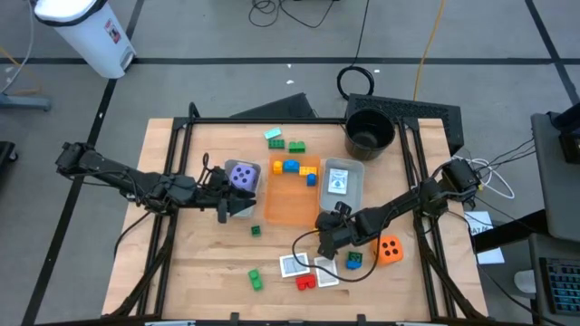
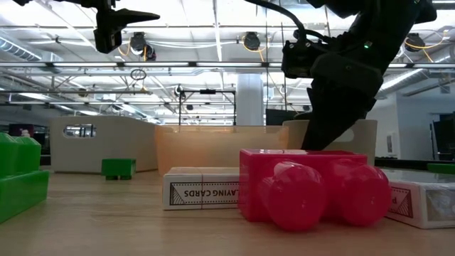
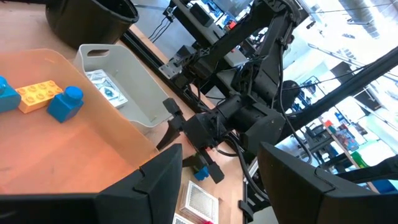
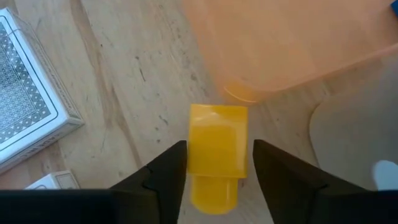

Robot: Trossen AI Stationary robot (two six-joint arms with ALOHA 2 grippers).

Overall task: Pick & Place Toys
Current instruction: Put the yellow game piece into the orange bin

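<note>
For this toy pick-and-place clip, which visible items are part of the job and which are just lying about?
Job items:
- yellow brick between the right gripper fingers
- purple die
- orange die
- red brick
- green bricks
- card boxes
- orange tray
- grey tray

Lying about:
- black bucket
- left gripper, waiting by the purple die

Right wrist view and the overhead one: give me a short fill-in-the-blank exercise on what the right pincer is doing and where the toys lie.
1. Between the fingers of the right pincer sits a small plastic brick coloured ____.
2. The blue plastic bricks lie inside the translucent rectangular tray coloured ____.
3. The purple spotted die lies close by the ____ pincer.
4. The orange spotted die rests directly on the ____.

Missing words: yellow; orange; left; table
</note>
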